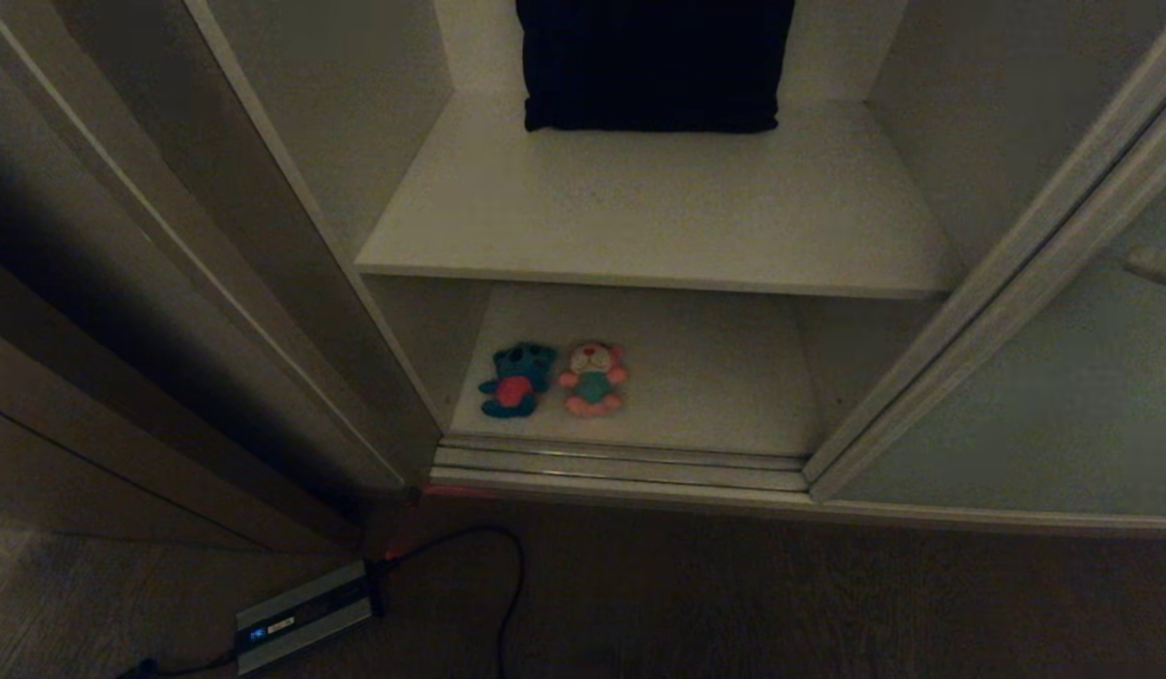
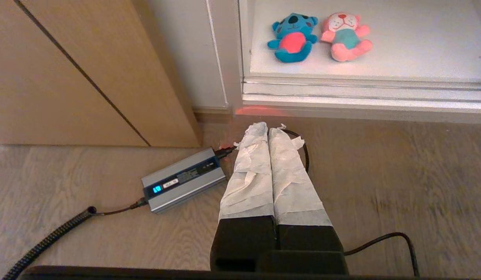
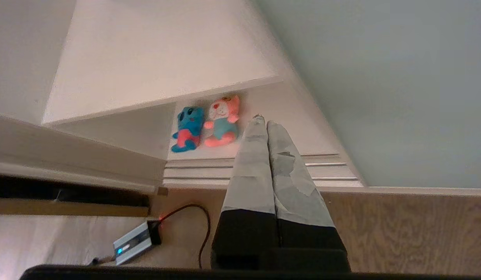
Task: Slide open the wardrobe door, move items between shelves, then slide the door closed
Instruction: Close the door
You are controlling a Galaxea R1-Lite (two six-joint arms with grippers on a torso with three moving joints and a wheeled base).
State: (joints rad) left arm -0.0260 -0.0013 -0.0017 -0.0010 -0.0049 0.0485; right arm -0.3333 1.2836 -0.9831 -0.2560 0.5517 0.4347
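Both plush toys lay on the lower shelf point(image 1: 696, 377), side by side near its front left corner, just behind the floor track point(image 1: 621, 464). The right gripper point(image 3: 262, 120) hung outside the wardrobe over the wood floor, tips aimed toward the toys but apart from them, the pink toy point(image 3: 222, 121) being the nearer; its taped fingers point(image 3: 248, 171) were pressed together, holding nothing. The left gripper point(image 2: 268, 130) sat low over the floor by a grey charger box point(image 2: 185, 179) w/ a black cable, also pinched closed & empty, well short of the toys.

Blue toy point(image 1: 515, 379): red belly, lying face up. Pink toy: white face, teal shirt, touching or nearly touching the blue one. Upper shelf point(image 1: 640, 217) held only a dark cushion point(image 1: 653, 64) at the back. The sliding door point(image 1: 1045, 396) stood pushed to the right, pale grey-green, cream-edged.
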